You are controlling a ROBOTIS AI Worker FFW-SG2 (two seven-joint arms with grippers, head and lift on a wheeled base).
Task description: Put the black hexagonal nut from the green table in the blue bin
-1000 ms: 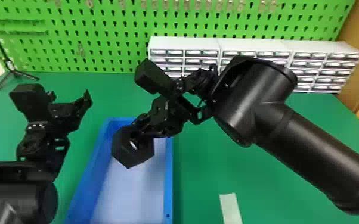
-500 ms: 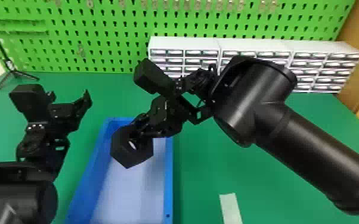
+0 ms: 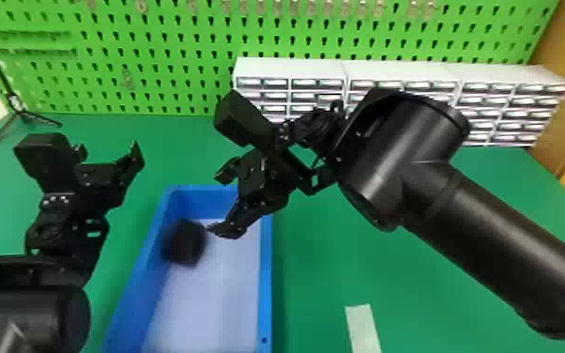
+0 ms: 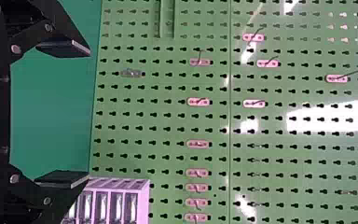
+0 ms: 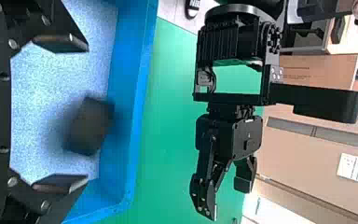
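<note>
My right gripper [image 3: 215, 203] is over the blue bin [image 3: 267, 281] in the head view, its fingers spread with nothing between them. Just off its lower fingertip, within the bin's walls, is the blurred black hexagonal nut [image 3: 184, 243]. From the right wrist, the nut [image 5: 90, 126] appears beyond the parted fingers of that gripper [image 5: 85, 113], near a wall of the bin [image 5: 140, 93]. Parked left of the bin, my left gripper [image 3: 108, 149] stands open; its wrist view has the gripper [image 4: 88, 113] with bare space between its fingers.
The green table [image 3: 324, 263] surrounds the bin. White drawer cabinets [image 3: 291, 70] stand at the back before a green pegboard [image 3: 178, 51]. A small black tripod [image 3: 19, 112] is at the far left, and a pale tape strip [image 3: 362, 328] lies right of the bin.
My right gripper has opened and let go of the nut, which has moved away from its fingers, left and lower in the head view. The left arm has kept still.
</note>
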